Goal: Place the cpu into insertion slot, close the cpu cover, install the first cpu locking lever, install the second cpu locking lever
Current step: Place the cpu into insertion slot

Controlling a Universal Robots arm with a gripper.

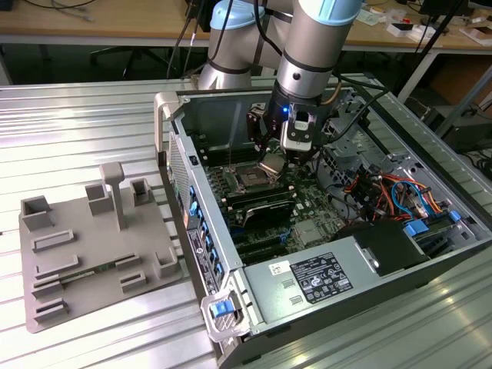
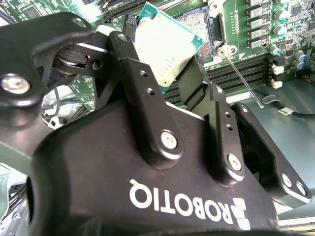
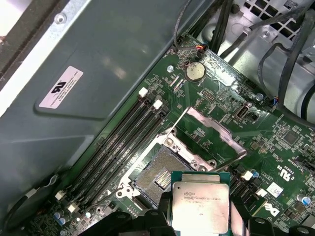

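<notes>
The gripper is hanging inside the open computer case, toward its far end. Its black fingers are clamping the chip by two opposite edges. The chip is riding clear of the circuit board, tilted, just above the socket and slightly toward the exterior view's right of it, without touching it. The step in hand is therefore judged to be the first one, placing the chip. None of the later steps is showing as done: the cover frame is standing swung up at one edge of the socket, and a thin wire lever is standing free of its catch. Seating the chip is judged to be calling for three things: levelling it, squaring it with the socket rim, and lowering it gently without sliding. The chip is showing a flat, brushed, silvery metal lid on a thin green carrier, with a pale underside. The socket is presenting a square recess with a dull grey contact field and a silvery metal rim. The cover frame is thin pressed sheet metal with a square window. The circuit board is glossy green, and long black plastic memory slots are running just beside the socket.
</notes>
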